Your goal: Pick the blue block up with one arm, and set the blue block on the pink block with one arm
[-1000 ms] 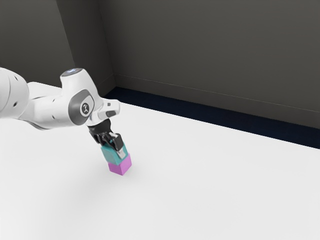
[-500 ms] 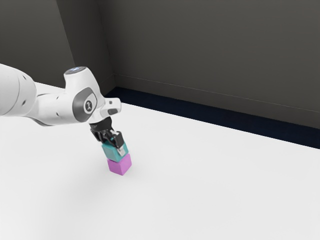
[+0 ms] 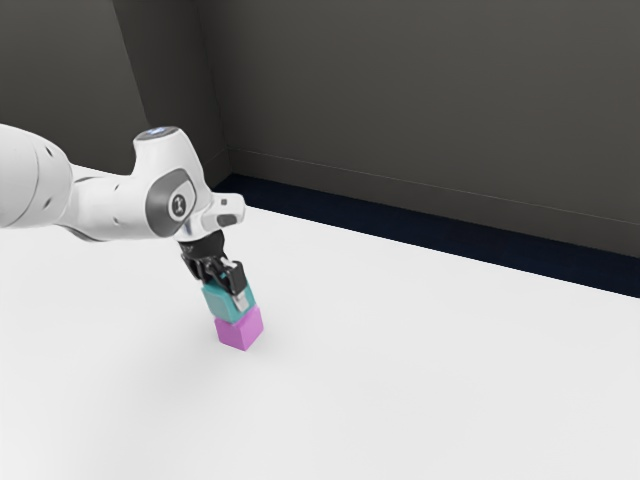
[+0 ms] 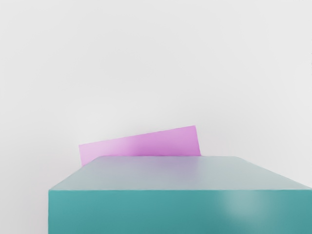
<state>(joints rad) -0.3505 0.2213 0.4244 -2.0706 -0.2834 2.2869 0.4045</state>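
The exterior view shows the gripper (image 3: pixel 225 285) closed on the blue block (image 3: pixel 228 305), a finger on each side, with the block held just above the pink block (image 3: pixel 240 330). The wrist view adds what that hides: the blue block is askew, a pink strip (image 4: pixel 141 144) showing past its far edge. The arm (image 3: pixel 100 200) reaches from the exterior view's left, its hand angled down over the white surface (image 3: pixel 420 350).

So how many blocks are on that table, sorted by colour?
blue block: 1
pink block: 1
Total: 2 blocks
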